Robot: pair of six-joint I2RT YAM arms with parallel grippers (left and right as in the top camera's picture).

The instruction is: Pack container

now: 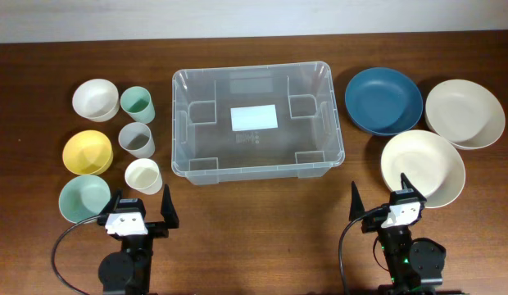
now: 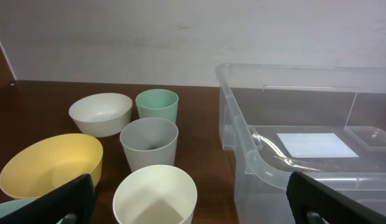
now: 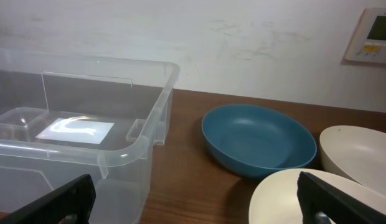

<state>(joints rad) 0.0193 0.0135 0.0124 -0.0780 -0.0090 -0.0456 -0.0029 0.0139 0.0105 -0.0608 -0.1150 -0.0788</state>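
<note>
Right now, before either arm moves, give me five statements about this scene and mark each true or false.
1. The container holds nothing but the white label on its base. True.
2. The blue bowl sits left of the container. False: it sits to the right.
3. The green cup, grey cup and cream cup stand in a line left of the container. True.
4. Both grippers are shut. False: the left gripper and right gripper are open and hold nothing.
5. The yellow bowl lies in the container. False: it stands outside, left of the grey cup.
</note>
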